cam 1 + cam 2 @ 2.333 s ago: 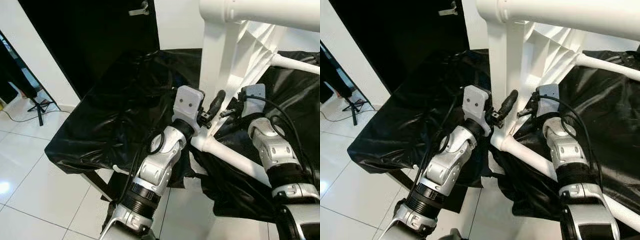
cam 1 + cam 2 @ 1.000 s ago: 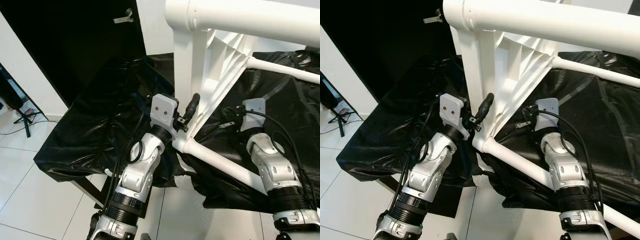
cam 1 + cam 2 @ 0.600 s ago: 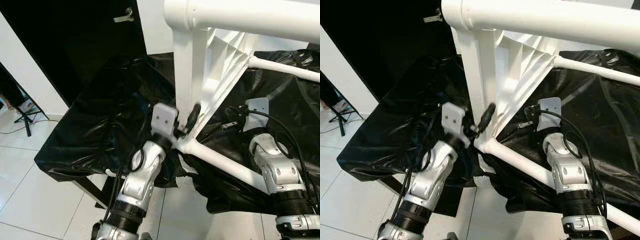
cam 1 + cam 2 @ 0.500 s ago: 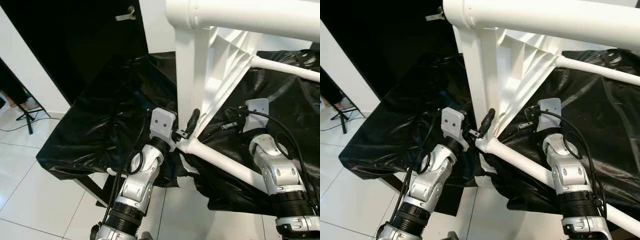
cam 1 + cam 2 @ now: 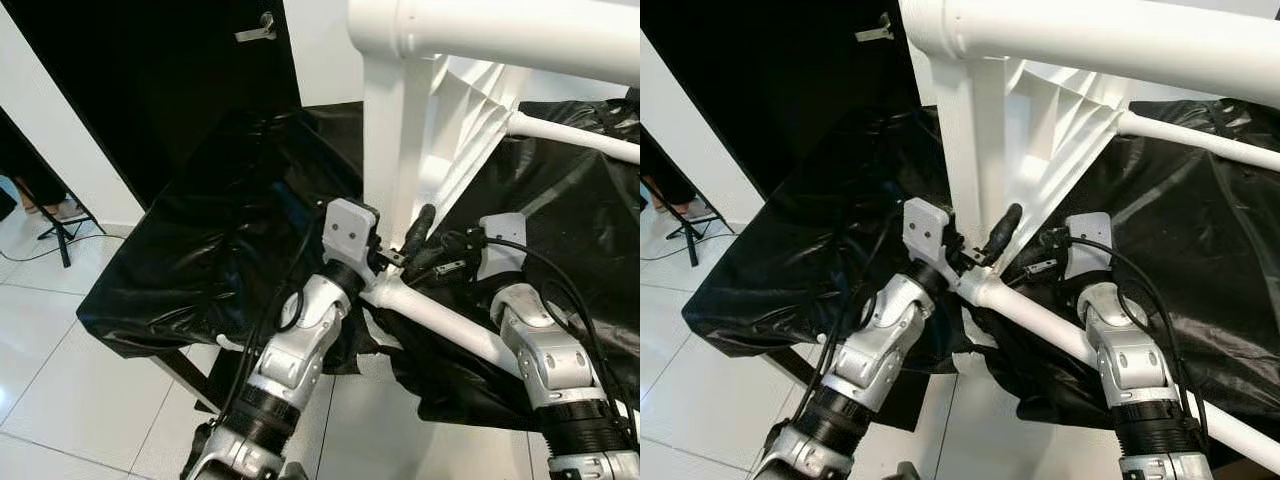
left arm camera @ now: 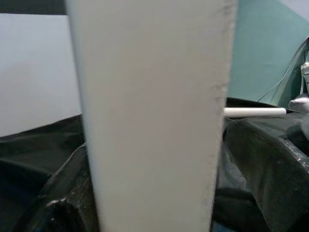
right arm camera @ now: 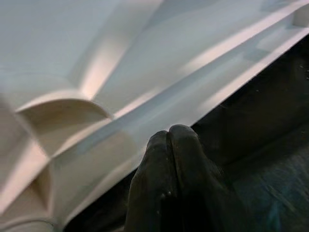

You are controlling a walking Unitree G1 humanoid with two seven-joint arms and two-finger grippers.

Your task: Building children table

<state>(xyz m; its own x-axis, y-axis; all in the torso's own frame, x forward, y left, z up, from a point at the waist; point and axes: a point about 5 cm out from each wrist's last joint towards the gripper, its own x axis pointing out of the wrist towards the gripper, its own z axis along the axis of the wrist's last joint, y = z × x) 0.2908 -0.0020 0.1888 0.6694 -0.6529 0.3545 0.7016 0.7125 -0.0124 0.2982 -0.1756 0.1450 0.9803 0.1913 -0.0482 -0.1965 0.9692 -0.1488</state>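
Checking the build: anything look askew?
The white table stands on edge on the black sheet, ribbed underside showing; left gripper and right gripper sit at its lower corner.

Smooth white plastic table frame [image 5: 400, 150] stands on glossy, crinkled black plastic sheeting [image 5: 230, 230] over shiny floor tiles [image 5: 60, 370].

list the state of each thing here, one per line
white table frame: tilted up on edge over the black sheet, ribbed underside showing
white round leg: joined to the frame's corner, running down to the right
left tool: raised against the frame's upright, one finger up beside it
right tool: fingers pressed together, tips at the ribbed underside
black sheet: crumpled, draped over the surface
black door: shut
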